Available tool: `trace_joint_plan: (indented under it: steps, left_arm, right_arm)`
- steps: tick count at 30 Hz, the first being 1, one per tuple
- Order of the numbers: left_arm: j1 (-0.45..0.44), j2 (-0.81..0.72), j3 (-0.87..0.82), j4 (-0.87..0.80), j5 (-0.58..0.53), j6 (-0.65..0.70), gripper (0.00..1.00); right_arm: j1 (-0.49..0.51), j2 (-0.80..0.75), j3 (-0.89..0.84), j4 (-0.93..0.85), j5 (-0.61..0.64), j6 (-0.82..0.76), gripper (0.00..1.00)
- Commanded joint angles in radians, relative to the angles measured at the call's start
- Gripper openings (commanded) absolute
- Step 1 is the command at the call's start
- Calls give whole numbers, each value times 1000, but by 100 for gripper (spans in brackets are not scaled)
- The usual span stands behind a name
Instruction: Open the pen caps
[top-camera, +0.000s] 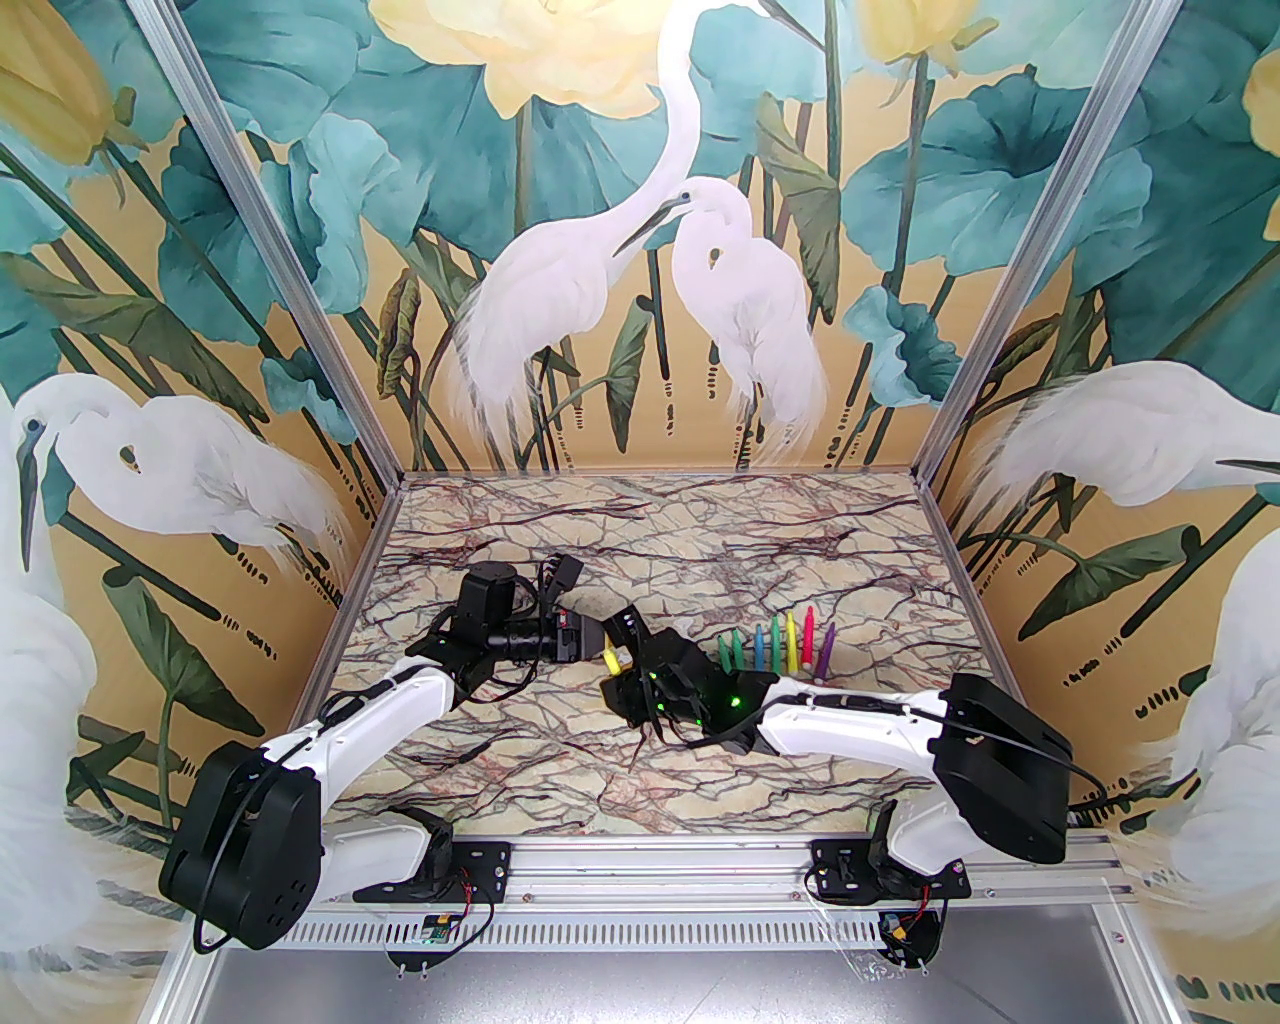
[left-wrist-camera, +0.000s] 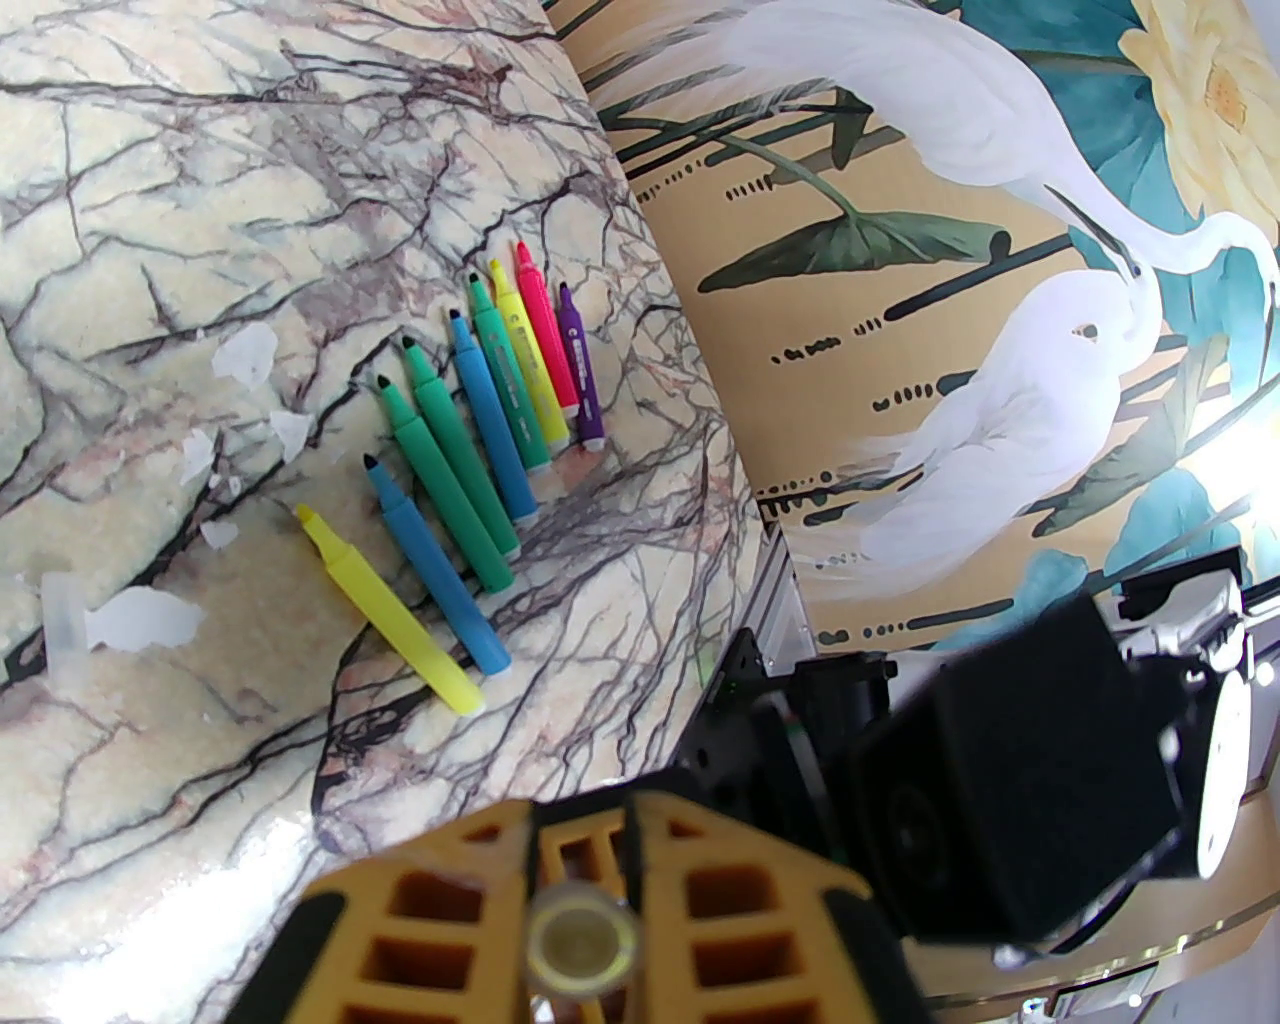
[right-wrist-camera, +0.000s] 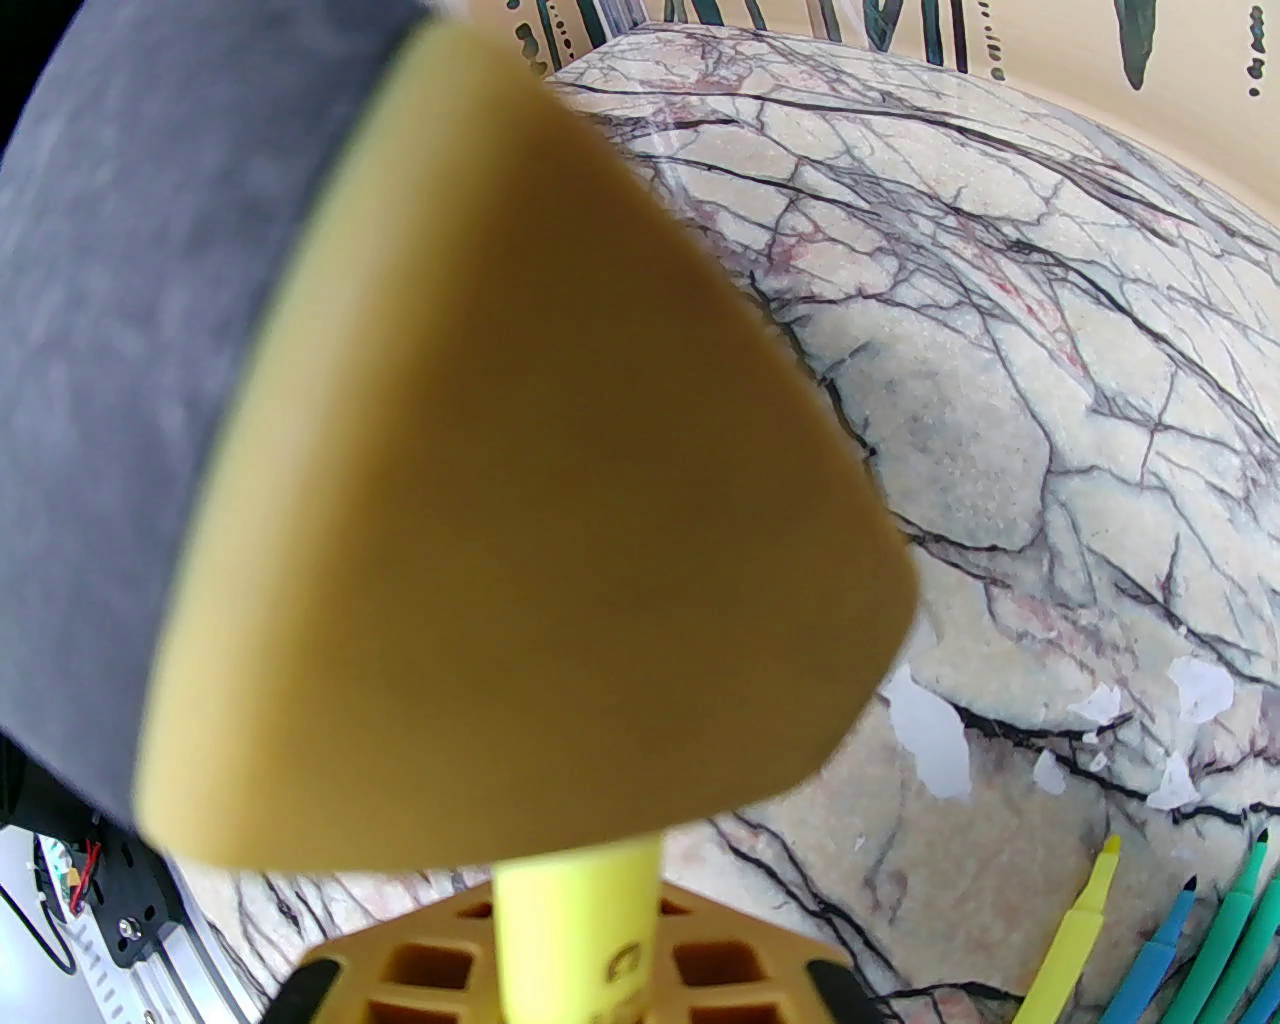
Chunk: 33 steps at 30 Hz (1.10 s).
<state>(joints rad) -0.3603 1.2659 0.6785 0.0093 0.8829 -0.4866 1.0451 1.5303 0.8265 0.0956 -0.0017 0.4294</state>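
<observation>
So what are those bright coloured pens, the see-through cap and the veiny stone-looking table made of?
Bright coloured marker pens: likely plastic, smooth and evenly coloured with a slight sheen. Small see-through cap: clear plastic, since you can see through it. Cream table with dark veins: looks like marble, but white flaked patches suggest a printed film, not real stone.

Pens (left-wrist-camera: 460, 450) in row on table (left-wrist-camera: 150, 150), R of ctr; white patches (left-wrist-camera: 140, 620) on row's far side.

A big blurred yellow finger (right-wrist-camera: 520, 480) hides the front end of the yellow pen (right-wrist-camera: 578, 930). From above, the right arm (top-camera: 850, 715) partly covers the leftmost pens (top-camera: 728, 650).
</observation>
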Motion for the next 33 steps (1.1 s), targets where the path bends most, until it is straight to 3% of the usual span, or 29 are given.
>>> trace_joint_plan:
  steps: [1, 4, 8, 18, 28, 33]
  left_arm:
    - [-5, -26, 13, 37, 41, -24, 7]
    - [-6, -40, 19, 16, -12, -21, 0]
    - [-5, -58, 39, -25, -87, -11, 0]
    - [1, -81, 85, -60, -219, -28, 0]
    - [25, -5, 116, -29, -228, -59, 0]
    - [24, 51, 175, -128, -242, -6, 0]
  right_arm:
    - [3, -14, -19, 11, -24, -6, 11]
    - [1, -33, -37, 6, -27, -10, 7]
    - [1, -62, -72, -10, -32, -21, 1]
    - [3, -132, -162, -37, -37, -20, 0]
    - [2, -240, -215, -83, 17, -11, 0]
    - [2, -285, -221, -142, 122, 24, 0]
